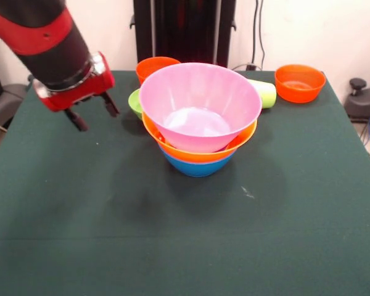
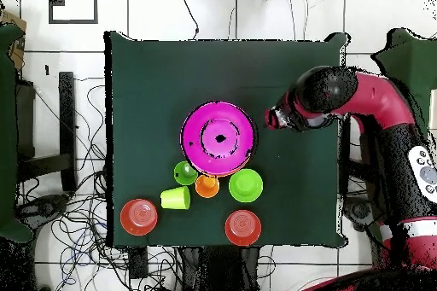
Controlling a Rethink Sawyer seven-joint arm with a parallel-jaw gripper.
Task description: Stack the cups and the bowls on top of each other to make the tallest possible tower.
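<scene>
The tower stands mid-table: a blue bowl (image 1: 197, 166) at the bottom, a yellow-orange bowl (image 1: 203, 152) in it, and a large pink bowl (image 1: 200, 102) (image 2: 218, 138) on top. My gripper (image 1: 94, 113) (image 2: 275, 119) hangs open and empty above the cloth, left of the tower in the front view. A green bowl (image 1: 134, 102) (image 2: 246, 185) sits behind the tower. The lime-yellow cup (image 1: 264, 92) (image 2: 175, 198) lies on its side. A green cup (image 2: 185, 172) and an orange cup (image 2: 206, 186) show only from overhead.
Two small orange bowls sit near the robot's side of the table, one (image 1: 157, 66) (image 2: 243, 227) behind the tower and one (image 1: 299, 82) (image 2: 139, 217) at the corner. A dark green cloth (image 1: 185, 246) covers the table.
</scene>
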